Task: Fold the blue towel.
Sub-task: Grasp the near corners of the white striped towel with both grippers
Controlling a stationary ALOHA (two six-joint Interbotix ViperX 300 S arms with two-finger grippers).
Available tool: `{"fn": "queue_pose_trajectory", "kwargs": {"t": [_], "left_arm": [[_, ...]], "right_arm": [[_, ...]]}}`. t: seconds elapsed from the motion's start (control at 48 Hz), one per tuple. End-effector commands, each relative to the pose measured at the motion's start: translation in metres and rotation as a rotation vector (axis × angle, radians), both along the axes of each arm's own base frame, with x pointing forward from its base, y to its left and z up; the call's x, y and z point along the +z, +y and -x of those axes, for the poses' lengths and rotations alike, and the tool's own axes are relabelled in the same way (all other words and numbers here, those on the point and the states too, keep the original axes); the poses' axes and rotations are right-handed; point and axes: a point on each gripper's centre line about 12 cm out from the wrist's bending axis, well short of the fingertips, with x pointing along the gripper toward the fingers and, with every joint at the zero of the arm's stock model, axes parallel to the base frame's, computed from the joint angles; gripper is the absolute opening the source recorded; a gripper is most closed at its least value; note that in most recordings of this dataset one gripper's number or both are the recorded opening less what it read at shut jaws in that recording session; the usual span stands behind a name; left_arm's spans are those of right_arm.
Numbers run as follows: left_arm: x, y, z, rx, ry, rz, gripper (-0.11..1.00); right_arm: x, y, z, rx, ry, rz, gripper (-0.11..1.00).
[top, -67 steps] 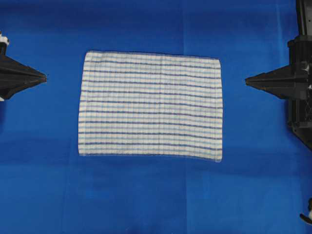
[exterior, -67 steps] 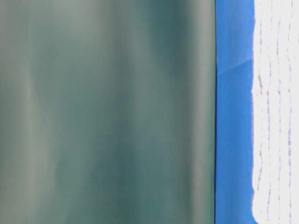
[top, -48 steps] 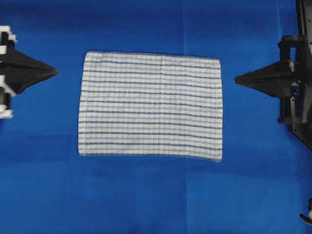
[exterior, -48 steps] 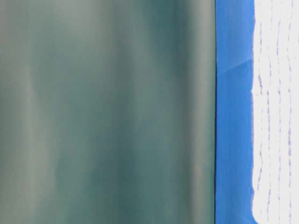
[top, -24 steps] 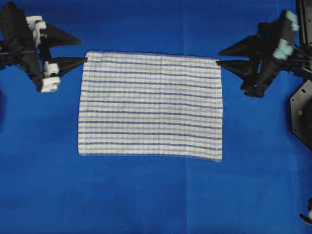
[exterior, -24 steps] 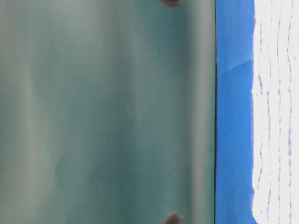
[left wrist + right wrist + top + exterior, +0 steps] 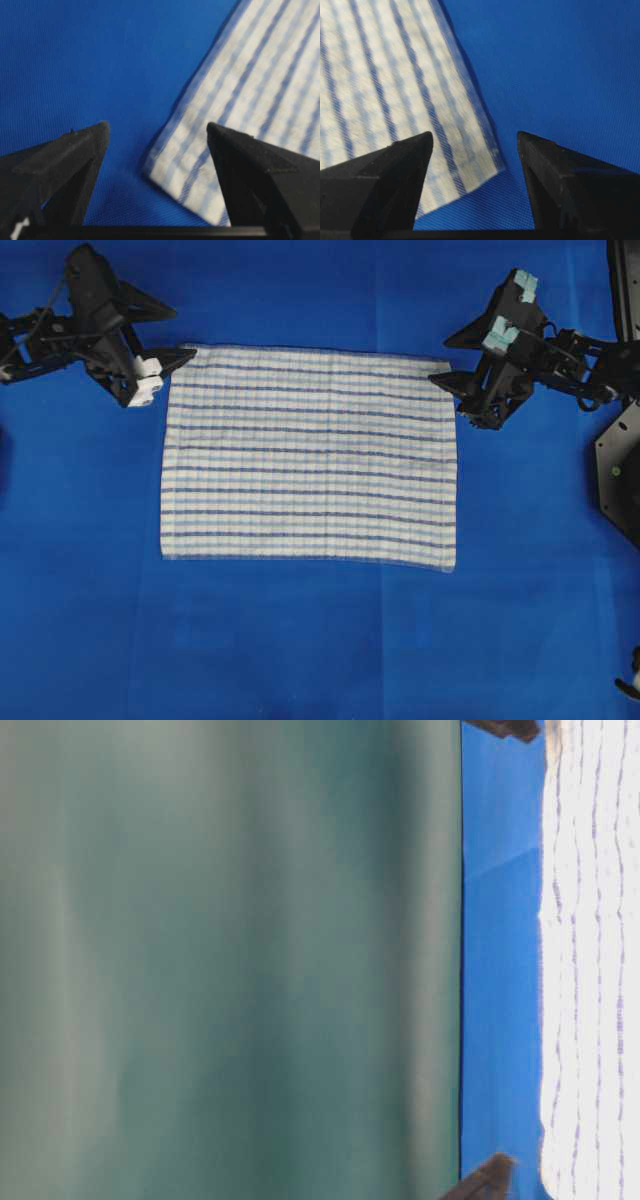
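So both tools, left tool (image 7: 172,337) and right tool (image 7: 446,360), gape empty (pre-grasp), straddling the flat white blue-striped woven towel's (image 7: 310,455) far corners; next: pinch.

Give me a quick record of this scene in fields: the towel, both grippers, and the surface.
towel: white blue-striped towel, spread flat, unfolded, stripes running left to right in the overhead view
left gripper: left gripper open, straddling the towel's far-left corner, nothing held
right gripper: right gripper open, straddling the far-right corner, nothing held
surface: plain blue table covering
fold status: not started
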Motion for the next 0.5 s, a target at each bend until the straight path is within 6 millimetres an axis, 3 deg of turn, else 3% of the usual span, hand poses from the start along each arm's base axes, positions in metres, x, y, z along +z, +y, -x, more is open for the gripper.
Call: {"fn": "queue_pose_trajectory", "kwargs": {"t": [0.0, 0.167, 0.271, 0.355, 0.48], "left_arm": [[-0.004, 0.007, -0.006, 0.011, -0.005, -0.006, 0.74], [-0.02, 0.011, -0.011, 0.018, 0.034, 0.018, 0.71], [-0.027, 0.011, -0.011, 0.018, 0.051, 0.028, 0.63], [-0.029, 0.01, -0.011, 0.018, 0.059, 0.033, 0.46], [-0.03, 0.007, -0.011, 0.008, 0.066, 0.036, 0.15]], "right_arm": [[-0.003, -0.003, -0.002, -0.018, -0.016, 0.003, 0.71], [-0.012, -0.002, 0.002, -0.033, -0.004, -0.009, 0.7], [-0.014, -0.001, 0.005, -0.036, 0.003, -0.012, 0.65], [-0.016, 0.001, 0.007, -0.035, 0.01, -0.015, 0.54], [-0.017, 0.002, 0.009, -0.033, 0.016, -0.018, 0.27]]}}
